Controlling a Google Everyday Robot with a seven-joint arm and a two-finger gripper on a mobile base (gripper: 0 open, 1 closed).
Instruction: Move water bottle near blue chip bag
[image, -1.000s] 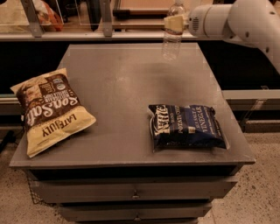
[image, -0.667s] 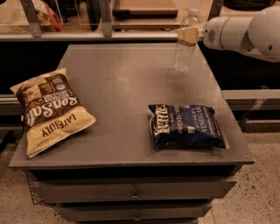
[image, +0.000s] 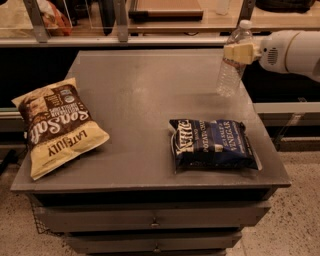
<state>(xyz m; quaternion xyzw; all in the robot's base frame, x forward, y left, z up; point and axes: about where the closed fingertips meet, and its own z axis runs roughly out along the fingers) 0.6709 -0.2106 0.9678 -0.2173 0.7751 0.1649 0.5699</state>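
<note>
Grey and bare across its middle, the bench (image: 150, 90) stands on a stack of drawers (image: 155, 217) with a lit wooden shelf (image: 170, 25) behind it. At the bench's far corner on the picture's right, the gripper (image: 235, 51) reaches in from the white arm and is closed around the upper part of the water bottle (image: 229, 77), just below the white cap. The bottle hangs nearly upright. Whether its base touches the bench or sits just above it cannot be told.

The blue chip bag (image: 212, 143) lies flat, well apart from the bottle, nearer the camera and almost straight in front of it. Its long axis runs across the bench, so its far long edge faces the bottle. The move ahead is probably a short carry toward the camera, setting the bottle down just beside that edge. The yellow-and-brown chip bag (image: 57, 125) lies far off on the other side and has no part in this.
</note>
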